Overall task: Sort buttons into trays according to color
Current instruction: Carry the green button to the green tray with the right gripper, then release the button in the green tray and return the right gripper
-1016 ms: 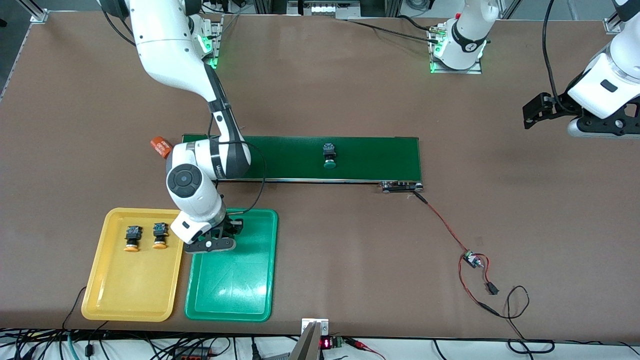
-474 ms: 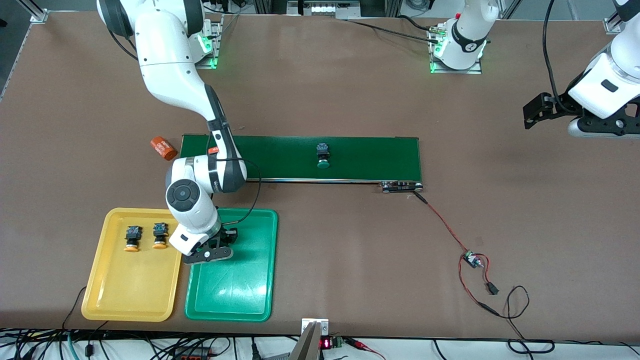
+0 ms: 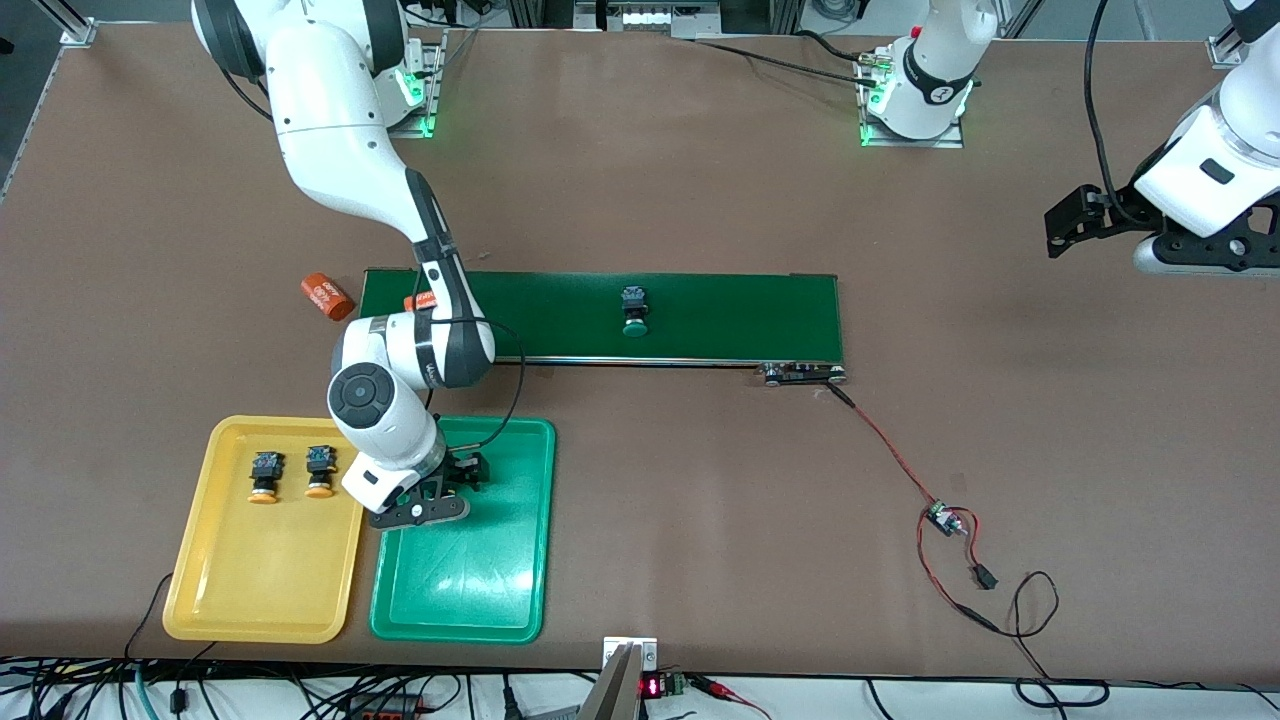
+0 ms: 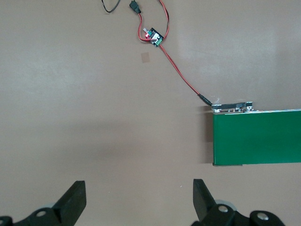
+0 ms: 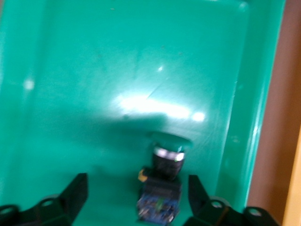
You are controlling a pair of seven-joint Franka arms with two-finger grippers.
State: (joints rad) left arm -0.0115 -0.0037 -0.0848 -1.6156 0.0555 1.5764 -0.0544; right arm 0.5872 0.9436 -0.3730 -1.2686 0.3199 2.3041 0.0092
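Four push-button switches are showing in all. Two yellow-orange-capped ones [image 3: 263,476] [image 3: 319,471] are lying side by side in the yellow tray [image 3: 250,590], at the end farther from the front camera. One green-capped switch [image 5: 162,190] is lying on the floor of the green tray [image 3: 470,590], between the spread fingers of the right claw [image 5: 136,193]; the fingers are standing wide on either side of it and are not touching it. The other green-capped switch [image 3: 633,310] is sitting on the dark-green conveyor belt [image 3: 740,315], about midway along it.

The two trays are lying side by side, nearer the front camera than the belt, with the yellow one toward the right arm's end of the worktop [image 3: 700,500].

Two orange cylinders with white print are visible: one [image 3: 327,296] is lying on the worktop just beside the belt's end, and another [image 3: 419,301] is showing on the belt, partly hidden by the right arm.

The left claw [image 4: 138,200] is waiting over bare worktop at the left arm's end, its fingers spread wide and holding nothing. A small circuit board [image 3: 940,517] with red and black wires is lying near the belt's motor end.
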